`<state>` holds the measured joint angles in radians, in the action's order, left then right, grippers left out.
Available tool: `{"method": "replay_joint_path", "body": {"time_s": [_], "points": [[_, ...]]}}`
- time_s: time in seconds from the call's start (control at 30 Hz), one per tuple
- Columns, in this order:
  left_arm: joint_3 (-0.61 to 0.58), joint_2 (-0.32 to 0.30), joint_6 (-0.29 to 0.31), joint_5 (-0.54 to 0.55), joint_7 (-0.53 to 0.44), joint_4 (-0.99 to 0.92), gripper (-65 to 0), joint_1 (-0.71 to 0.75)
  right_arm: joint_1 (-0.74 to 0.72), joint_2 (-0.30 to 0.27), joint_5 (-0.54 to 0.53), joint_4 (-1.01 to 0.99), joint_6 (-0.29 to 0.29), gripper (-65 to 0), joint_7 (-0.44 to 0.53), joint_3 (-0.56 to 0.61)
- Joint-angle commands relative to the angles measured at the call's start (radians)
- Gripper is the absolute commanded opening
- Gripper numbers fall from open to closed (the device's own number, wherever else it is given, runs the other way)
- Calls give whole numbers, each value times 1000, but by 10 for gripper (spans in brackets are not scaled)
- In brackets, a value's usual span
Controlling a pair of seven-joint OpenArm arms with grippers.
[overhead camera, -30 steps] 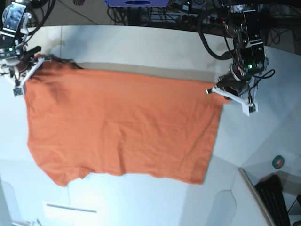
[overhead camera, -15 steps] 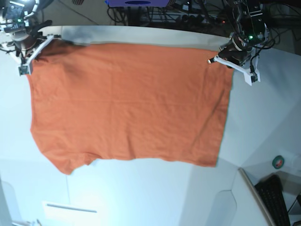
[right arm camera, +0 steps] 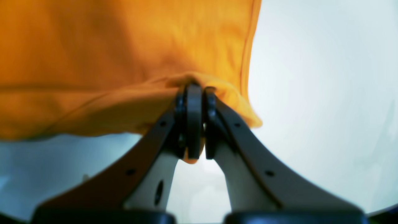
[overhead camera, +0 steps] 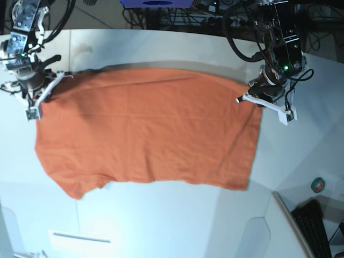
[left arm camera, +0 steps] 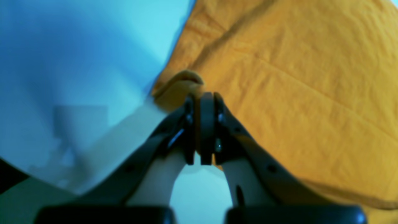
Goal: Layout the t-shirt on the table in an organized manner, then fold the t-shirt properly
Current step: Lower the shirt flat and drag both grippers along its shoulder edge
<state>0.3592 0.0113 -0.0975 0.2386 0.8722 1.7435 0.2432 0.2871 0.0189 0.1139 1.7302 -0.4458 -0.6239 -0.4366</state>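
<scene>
Left fingers (left arm camera: 203, 102): clenched on shirt's far right corner.
Right fingers (right arm camera: 196, 93): clenched on far left corner.
Shirt (overhead camera: 145, 134): orange, spread out across tabletop (overhead camera: 161, 226), far edge held between both arms.

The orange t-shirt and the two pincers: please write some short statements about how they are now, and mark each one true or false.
1. The left pincer is shut on a corner of the t-shirt. True.
2. The right pincer is open and holds nothing. False: it is shut on a bunched edge of the t-shirt.
3. The t-shirt is folded in half into a small packet. False: it is spread wide between the two pincers.
4. The lower part of the t-shirt lies on the white table. True.
5. A black keyboard lies on top of the t-shirt. False: it is at the lower right corner of the base view, apart from the cloth.
</scene>
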Motion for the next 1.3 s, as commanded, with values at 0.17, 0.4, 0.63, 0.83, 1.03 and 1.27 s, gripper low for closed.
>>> {"method": "replay_joint_path", "body": {"time_s": [0.17, 0.4, 0.63, 0.83, 1.03, 1.27], "points": [[10, -4, 0, -3, -17, -92, -650, -91, -113, -38, -1, -111, 3, -650, 20, -5], [11, -6, -1, -5, -20, -173, -650, -153, -216, -76, -1, -261, 3, -650, 23, -5], [11, -12, -66, -5, -23, -227, -650, -190, -262, -87, -1, -339, 5, -650, 28, -5], [11, -12, -66, -5, -23, -241, -650, -207, -262, -93, -1, -347, 5, -650, 29, -5], [11, -12, -66, -2, -23, -236, -650, -213, -262, -89, -1, -336, 6, -650, 25, -9], [16, -12, -66, 2, -25, -211, -283, -215, -254, -56, -7, -263, 6, -399, 29, -113]]}}
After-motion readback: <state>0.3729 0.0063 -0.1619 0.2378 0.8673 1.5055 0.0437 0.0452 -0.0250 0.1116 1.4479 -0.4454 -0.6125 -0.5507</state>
